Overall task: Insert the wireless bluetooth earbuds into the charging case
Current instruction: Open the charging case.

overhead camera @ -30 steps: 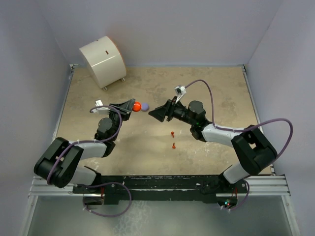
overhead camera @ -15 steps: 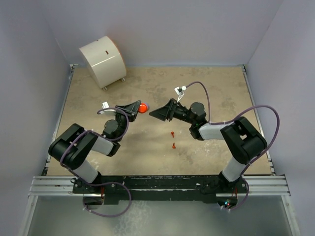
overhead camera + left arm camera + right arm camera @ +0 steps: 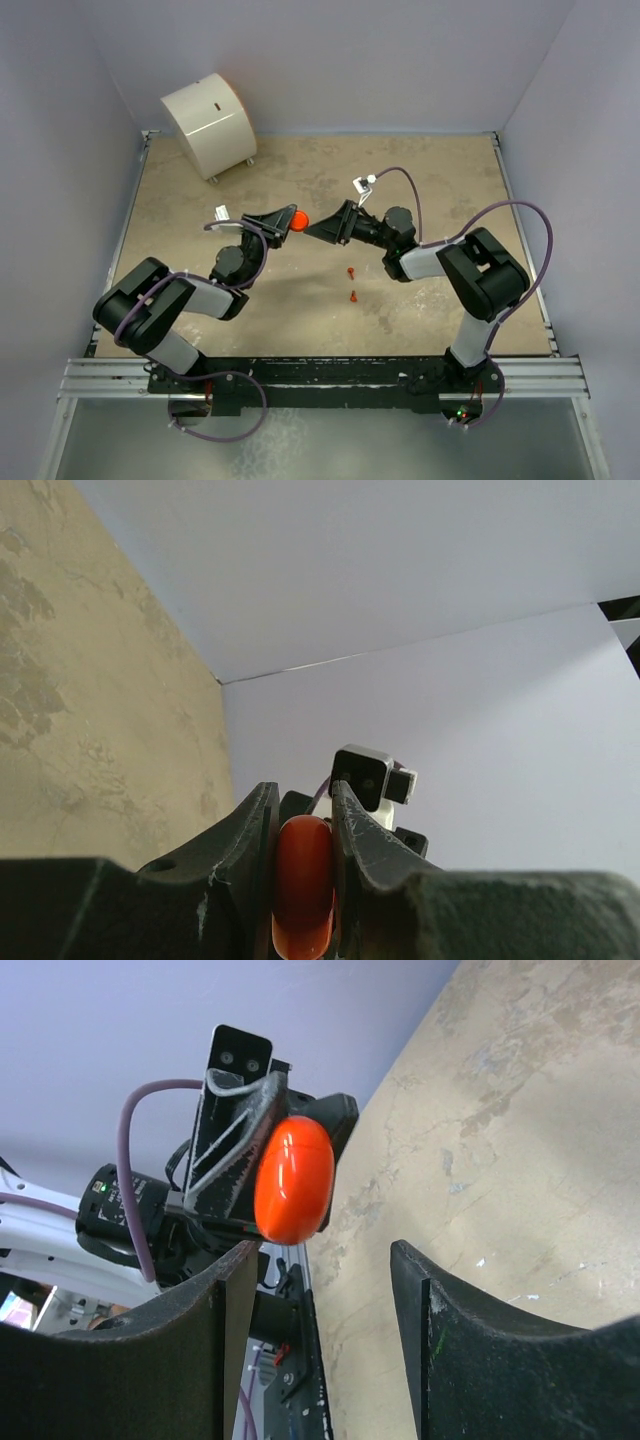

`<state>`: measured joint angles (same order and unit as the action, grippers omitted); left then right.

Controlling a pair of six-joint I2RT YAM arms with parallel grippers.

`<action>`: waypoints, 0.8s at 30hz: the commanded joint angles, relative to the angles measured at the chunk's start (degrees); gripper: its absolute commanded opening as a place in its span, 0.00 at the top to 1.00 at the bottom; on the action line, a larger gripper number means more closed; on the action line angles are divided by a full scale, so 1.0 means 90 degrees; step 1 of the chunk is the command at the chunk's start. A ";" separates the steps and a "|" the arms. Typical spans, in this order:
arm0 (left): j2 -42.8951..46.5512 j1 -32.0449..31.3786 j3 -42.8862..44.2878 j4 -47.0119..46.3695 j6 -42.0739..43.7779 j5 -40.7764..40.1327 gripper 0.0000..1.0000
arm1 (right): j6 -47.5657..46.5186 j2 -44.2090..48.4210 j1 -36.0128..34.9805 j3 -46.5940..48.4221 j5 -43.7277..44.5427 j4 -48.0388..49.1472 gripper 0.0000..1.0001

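From above, the farther red-orange earbud (image 3: 351, 271) and the nearer red-orange earbud (image 3: 354, 295) on the sandy bench (image 3: 450, 190) are mere specks, their stems and facing too small to tell. In the left wrist view the glossy orange rounded charging case (image 3: 303, 880) runs off the bottom edge, its flanks covered by the jaws of the left gripper (image 3: 302, 810). The jaws of the right gripper (image 3: 322, 1255) are cut off by the bottom edge of its own wrist view.

Robot lab, plain-walled enclosure (image 3: 330, 60), mounting rail (image 3: 100, 378)

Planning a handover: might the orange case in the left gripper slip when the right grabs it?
Probably: the orange case looks glossy and rounded, so it could squirt out. It seems rigid, undeformed in the left gripper. Released, it may roll.
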<state>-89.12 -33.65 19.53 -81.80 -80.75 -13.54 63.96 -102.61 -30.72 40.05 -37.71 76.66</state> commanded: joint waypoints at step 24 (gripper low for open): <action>-0.0195 -0.0350 0.0233 -0.0523 0.0125 -0.0119 1.00 | 0.0387 -0.0286 0.0121 0.0371 -0.0612 0.1220 0.70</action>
<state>-90.02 -36.18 19.84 -81.84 -79.94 -15.20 67.07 -105.43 -29.93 41.56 -41.65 83.24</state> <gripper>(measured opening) 0.237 0.335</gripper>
